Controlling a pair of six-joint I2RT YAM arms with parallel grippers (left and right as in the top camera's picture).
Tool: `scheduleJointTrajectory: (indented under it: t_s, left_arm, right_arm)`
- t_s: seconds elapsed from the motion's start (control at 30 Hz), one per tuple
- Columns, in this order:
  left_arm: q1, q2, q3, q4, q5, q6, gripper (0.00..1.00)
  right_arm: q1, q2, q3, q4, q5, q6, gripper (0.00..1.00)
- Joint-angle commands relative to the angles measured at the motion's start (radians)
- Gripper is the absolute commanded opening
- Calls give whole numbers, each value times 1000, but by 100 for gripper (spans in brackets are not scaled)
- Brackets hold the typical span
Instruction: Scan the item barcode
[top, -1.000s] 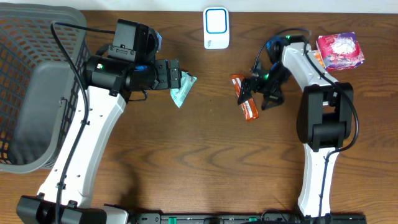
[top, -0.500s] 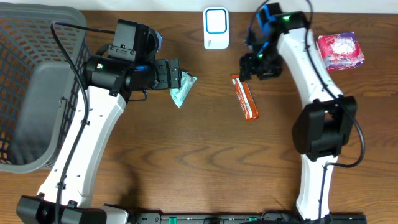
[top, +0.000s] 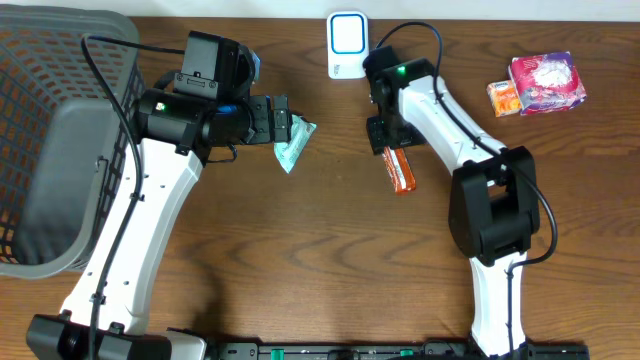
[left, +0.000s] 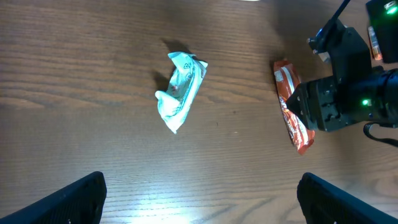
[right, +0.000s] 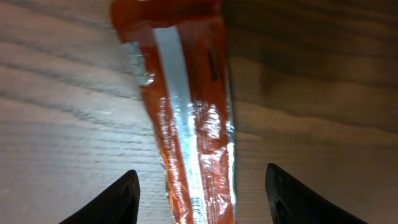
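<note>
Just a dark brown wood table under me, grain running side to side. Light bounces off it pretty hard, washing patches pale in my wrist cams.

We've got a smooth wood-grain counter with a soft sheen, a glossy orange foil wrapper, a crinkly teal plastic packet, and a matt grey plastic basket.

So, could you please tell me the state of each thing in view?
Orange bar, flat on table, ungripped.
Teal packet, crumpled, on table.
Left fingers, open, empty.
Right fingers, open, straddling the bar.
Scanner, on table, untouched.
</note>
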Motion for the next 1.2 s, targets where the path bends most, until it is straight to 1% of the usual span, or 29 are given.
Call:
scheduleJointTrajectory:
  t_s: [0.0, 0.2, 0.3, 0.47, 0.53, 0.6, 0.67, 0.77, 0.8, 0.83, 0.93, 1.07, 1.1, 1.13, 1.17]
  left_arm:
    - [0, 4, 7, -2, -3, 5, 98]
    - [0, 4, 7, -2, -3, 5, 98]
    - [0, 4, 7, -2, -3, 5, 98]
    - [0, 4, 7, -2, -3, 5, 98]
    - [0, 4, 7, -2, -3, 5, 98]
    - [0, 4, 7, -2, -3, 5, 97]
    - [0, 4, 7, -2, -3, 5, 98]
    - [0, 4, 7, -2, -3, 6, 98]
    - [0, 4, 7, -2, -3, 5, 98]
    - [0, 4, 7, -2, -3, 6, 98]
    - [0, 4, 7, -2, -3, 5, 98]
    - [0, 4, 7, -2, -3, 6, 98]
    - [0, 4, 7, -2, -3, 5, 98]
    - [0, 4, 7, -2, -3, 5, 98]
    - [0, 4, 7, -2, -3, 5, 98]
  right_arm:
    - [49, -1, -2, 14, 155, 75, 60]
    - [113, 1, -43, 50, 268, 77, 60]
    - [153, 1, -118, 96, 403, 133, 57]
    - [184, 1, -209, 182, 481, 136, 54]
    - [195, 2, -250, 226, 523, 136, 50]
    - [195, 3, -274, 256, 529, 135, 49]
    - [192, 3, -297, 289, 528, 116, 45]
    - [185, 3, -326, 323, 528, 113, 25]
    - [184, 3, -333, 333, 526, 112, 24]
    - [184, 3, -339, 346, 513, 96, 24]
    - [182, 3, -356, 397, 455, 26, 28]
    - [169, 3, -367, 427, 449, 23, 32]
    - [166, 3, -367, 429, 449, 23, 31]
    - [161, 3, -367, 430, 448, 23, 27]
    - [154, 3, -367, 430, 436, 23, 18]
